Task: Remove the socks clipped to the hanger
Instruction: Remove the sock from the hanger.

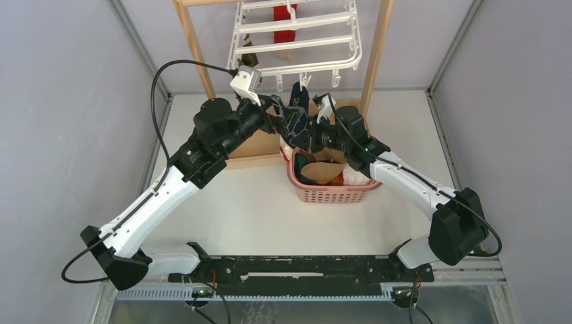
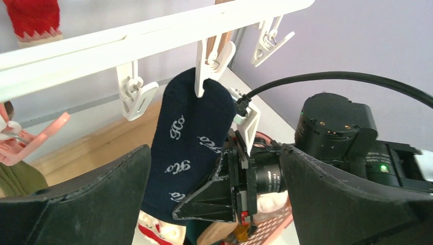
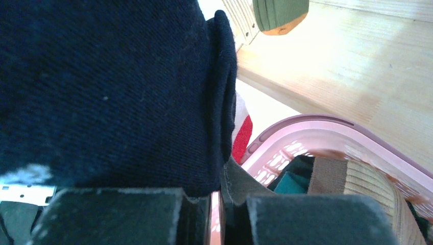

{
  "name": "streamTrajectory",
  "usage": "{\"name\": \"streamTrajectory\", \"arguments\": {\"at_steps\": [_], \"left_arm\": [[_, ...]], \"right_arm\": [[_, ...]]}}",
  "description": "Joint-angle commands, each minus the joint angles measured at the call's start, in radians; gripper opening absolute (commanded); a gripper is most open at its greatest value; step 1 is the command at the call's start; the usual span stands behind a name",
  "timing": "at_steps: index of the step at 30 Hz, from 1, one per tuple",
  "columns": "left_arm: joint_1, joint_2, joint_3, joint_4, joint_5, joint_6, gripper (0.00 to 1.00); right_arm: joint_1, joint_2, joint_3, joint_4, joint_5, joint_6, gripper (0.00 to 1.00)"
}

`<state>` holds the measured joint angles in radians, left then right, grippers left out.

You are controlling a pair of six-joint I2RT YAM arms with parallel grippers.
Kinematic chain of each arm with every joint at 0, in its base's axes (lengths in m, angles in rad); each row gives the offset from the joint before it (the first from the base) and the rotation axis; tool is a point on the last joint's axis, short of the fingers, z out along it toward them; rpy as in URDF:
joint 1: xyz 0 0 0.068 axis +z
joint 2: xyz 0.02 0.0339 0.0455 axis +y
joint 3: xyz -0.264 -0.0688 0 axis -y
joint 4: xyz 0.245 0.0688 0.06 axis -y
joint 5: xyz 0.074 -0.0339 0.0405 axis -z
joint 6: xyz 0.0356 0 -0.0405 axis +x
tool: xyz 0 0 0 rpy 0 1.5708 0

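A navy sock point(image 2: 186, 148) with white script hangs from a clip on the near rail of the white hanger point(image 2: 153, 38), also in the top view point(image 1: 299, 101). My left gripper point(image 2: 214, 204) is open, its wide-apart fingers point(image 2: 76, 204) straddling the sock's lower half and the right wrist's camera. My right gripper point(image 3: 217, 196) is nearly closed, pinching the lower edge of the navy sock point(image 3: 112, 92), above the basket. A red sock point(image 1: 284, 32) and a brown-green sock point(image 1: 248, 59) remain clipped on the hanger point(image 1: 297, 47).
A pink basket point(image 1: 334, 196) under the hanger holds several socks, teal point(image 3: 291, 181) and tan point(image 3: 347, 178) among them. The wooden frame stand point(image 1: 378, 47) and its base board point(image 1: 253, 145) surround the hanger. Empty clips point(image 2: 135, 94) dangle beside the sock.
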<state>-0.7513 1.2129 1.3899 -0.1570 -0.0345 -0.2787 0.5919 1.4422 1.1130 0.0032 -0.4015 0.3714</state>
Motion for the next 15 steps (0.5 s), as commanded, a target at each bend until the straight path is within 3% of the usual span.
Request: {"name": "streamTrajectory", "arguments": {"at_steps": [1, 15], "left_arm": [[-0.018, 0.019, 0.061, 0.098, -0.038, 0.081, 1.00], [-0.052, 0.093, 0.127, 0.112, -0.118, 0.173, 1.00]], "right_arm": [[0.011, -0.003, -0.001, 0.021, -0.005, -0.006, 0.09], [0.017, -0.006, 0.000, 0.035, -0.014, 0.002, 0.09]]}}
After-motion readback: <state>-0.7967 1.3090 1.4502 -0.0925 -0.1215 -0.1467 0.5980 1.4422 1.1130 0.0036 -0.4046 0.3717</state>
